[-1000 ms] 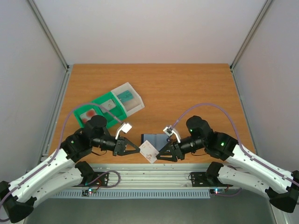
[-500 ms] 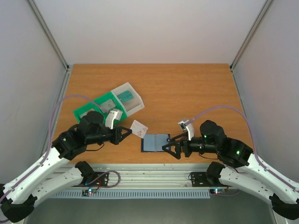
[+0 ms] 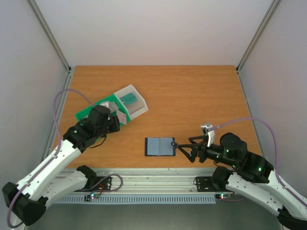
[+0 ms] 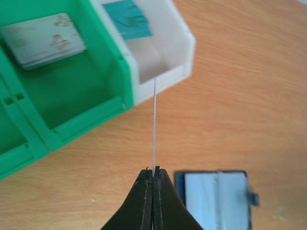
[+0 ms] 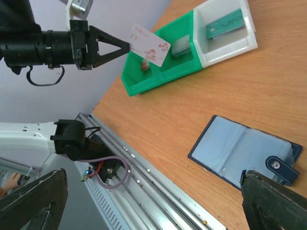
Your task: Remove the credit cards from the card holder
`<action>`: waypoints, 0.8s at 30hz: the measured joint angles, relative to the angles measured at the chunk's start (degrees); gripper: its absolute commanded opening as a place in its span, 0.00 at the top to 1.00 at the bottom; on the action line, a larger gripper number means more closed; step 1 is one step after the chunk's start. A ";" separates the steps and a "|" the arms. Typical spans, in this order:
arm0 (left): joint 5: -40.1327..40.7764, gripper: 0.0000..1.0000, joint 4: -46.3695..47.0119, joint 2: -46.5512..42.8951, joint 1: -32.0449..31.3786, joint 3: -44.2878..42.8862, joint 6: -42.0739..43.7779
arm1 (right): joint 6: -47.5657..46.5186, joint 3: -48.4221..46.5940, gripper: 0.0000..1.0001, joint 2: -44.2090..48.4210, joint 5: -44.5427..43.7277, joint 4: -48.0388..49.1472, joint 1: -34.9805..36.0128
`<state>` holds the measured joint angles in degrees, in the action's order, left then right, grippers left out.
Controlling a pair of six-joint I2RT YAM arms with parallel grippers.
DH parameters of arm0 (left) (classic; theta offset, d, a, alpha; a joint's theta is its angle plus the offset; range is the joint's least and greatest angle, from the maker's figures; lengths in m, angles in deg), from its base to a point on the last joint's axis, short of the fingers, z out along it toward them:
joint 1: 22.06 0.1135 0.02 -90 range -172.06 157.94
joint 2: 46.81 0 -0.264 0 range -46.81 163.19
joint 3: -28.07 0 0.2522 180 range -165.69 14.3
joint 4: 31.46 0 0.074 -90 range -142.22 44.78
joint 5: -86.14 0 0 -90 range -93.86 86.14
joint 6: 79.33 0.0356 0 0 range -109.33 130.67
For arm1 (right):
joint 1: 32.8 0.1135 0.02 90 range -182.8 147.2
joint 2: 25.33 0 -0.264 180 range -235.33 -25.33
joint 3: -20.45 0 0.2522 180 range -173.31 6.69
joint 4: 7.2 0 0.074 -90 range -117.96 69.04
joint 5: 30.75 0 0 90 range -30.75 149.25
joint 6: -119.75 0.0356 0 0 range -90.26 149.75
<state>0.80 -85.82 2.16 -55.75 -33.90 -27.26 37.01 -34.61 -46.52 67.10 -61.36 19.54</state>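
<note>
One thin white rectangular card (image 5: pixel 149 45) pinched edgewise in left tool (image 4: pixel 153 172).

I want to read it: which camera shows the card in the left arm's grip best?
The right wrist view: the card, pinched in the left gripper, faces that camera, white with a red print. The left wrist view shows only its thin edge. From above it is too small to make out.

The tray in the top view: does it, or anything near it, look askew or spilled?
The tray sits at an angle to the table edges, cards inside its compartments, nothing spilled. The left gripper holds one credit card near it. The card holder lies open and flat.
</note>
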 measured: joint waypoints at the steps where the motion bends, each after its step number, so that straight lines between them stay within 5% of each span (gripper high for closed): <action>1: 0.72 0.99 0.20 1.42 1.11 0.00 -0.59 | 0.22 0.44 0.02 0.44 -0.33 0.00 0.00; 24: 9.81 1.00 17.57 27.69 13.40 -2.16 -11.67 | 1.88 1.97 0.01 0.22 -0.50 -0.04 0.00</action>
<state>10.62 -68.25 29.85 -42.35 -36.06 -38.93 38.89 -32.64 -46.30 66.60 -61.41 19.54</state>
